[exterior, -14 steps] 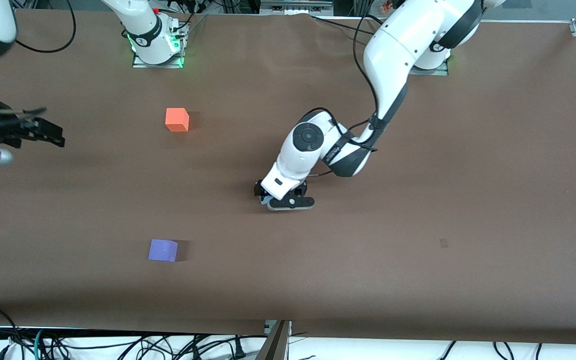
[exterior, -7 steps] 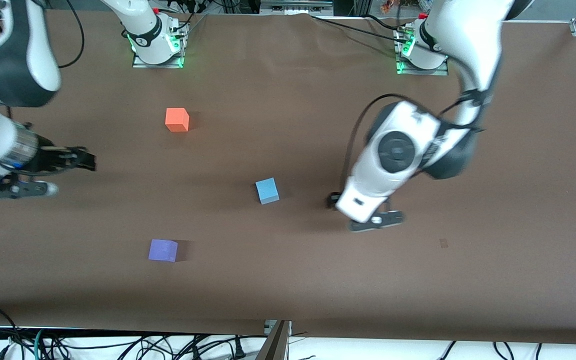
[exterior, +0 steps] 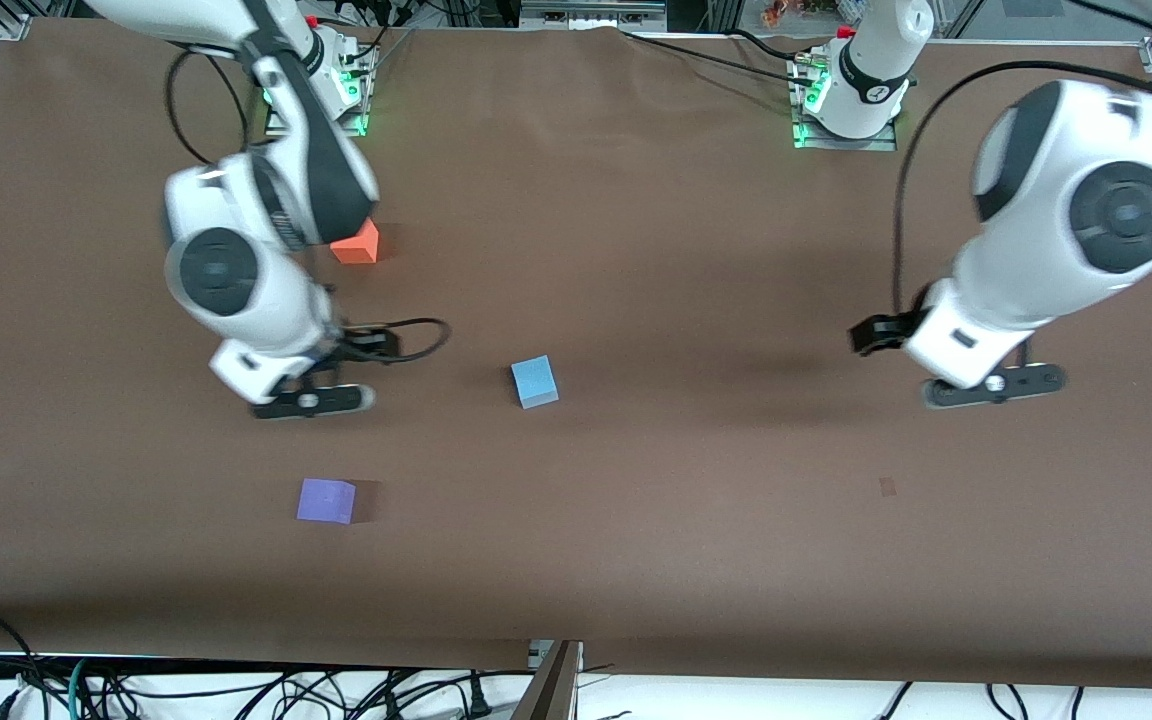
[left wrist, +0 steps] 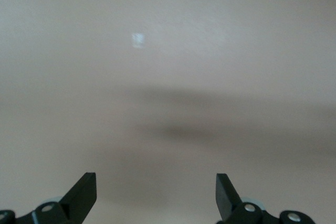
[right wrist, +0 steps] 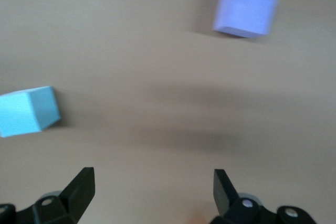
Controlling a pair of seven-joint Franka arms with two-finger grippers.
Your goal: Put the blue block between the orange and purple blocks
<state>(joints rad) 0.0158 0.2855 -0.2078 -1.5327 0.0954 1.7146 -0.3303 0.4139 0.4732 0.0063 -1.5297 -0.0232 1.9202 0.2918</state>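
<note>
Only the front view shows the orange block (exterior: pixel 356 243); the right gripper (right wrist: pixel 152 192), spread empty, sees matte blue block (right wrist: pixel 29 111) and purple block (right wrist: pixel 245 9). The left gripper (left wrist: pixel 156 195) gapes over bare table (left wrist: pixel 168 51).

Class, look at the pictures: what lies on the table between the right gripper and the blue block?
Nothing: in the front view only bare brown table separates the right gripper from the blue block.

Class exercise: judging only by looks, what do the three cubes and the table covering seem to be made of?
The blue block, orange block and purple block look like matte foam or painted wood: flat, even colour, no glare, crisp edges. Which one cannot be told. The table covering looks like brown paper or thin matte sheet: faint ripples show near the bases.
</note>
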